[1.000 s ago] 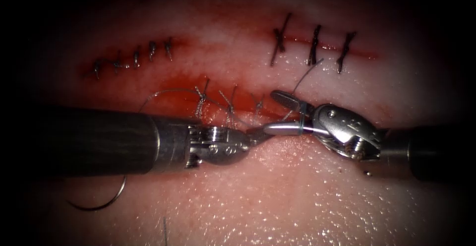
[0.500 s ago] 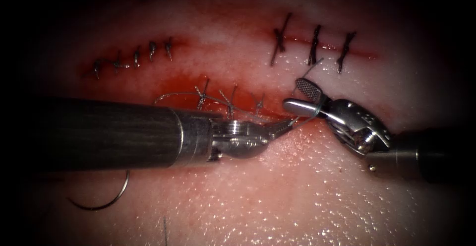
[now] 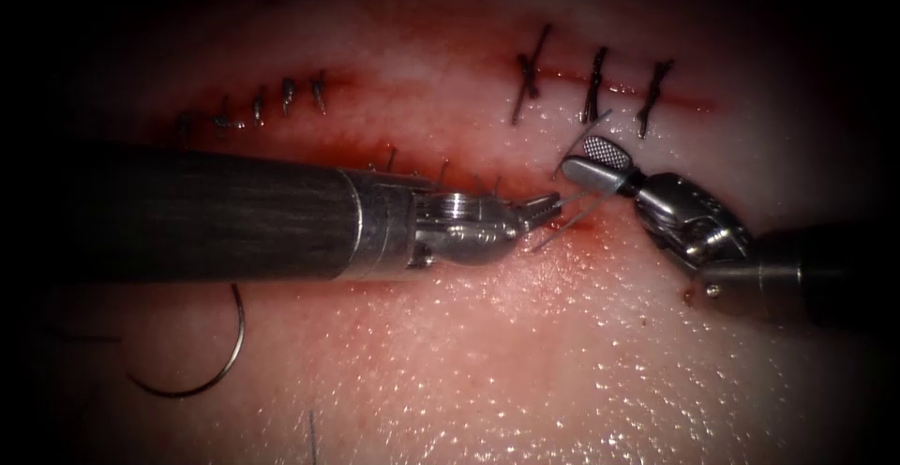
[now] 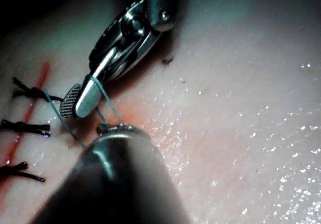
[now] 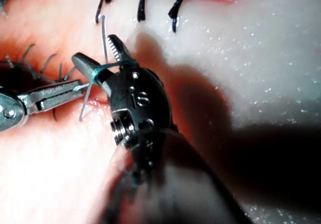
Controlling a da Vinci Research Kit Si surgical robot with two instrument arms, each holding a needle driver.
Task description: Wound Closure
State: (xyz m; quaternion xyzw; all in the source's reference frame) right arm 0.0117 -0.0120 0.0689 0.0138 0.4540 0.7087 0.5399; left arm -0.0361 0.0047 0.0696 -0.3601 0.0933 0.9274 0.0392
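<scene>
Thin grey thread [image 3: 574, 210] is gripped by the left arm's steel end effector [image 3: 544, 210]; the right end effector [image 3: 592, 163], parted, is wrapped by it. The dark curved needle [image 3: 211, 367] lies free on the pale glistening tissue [image 3: 525, 362], lower left of the cut [image 3: 581, 226].

Tissue [image 3: 525, 362] carries loose needle [image 3: 211, 362], lower left of cut [image 3: 581, 226].

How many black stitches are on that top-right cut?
3, in a row: left stitch, middle stitch, right stitch. Left tool holds thread looped round the open right tool; needle lies free on tissue.
</scene>
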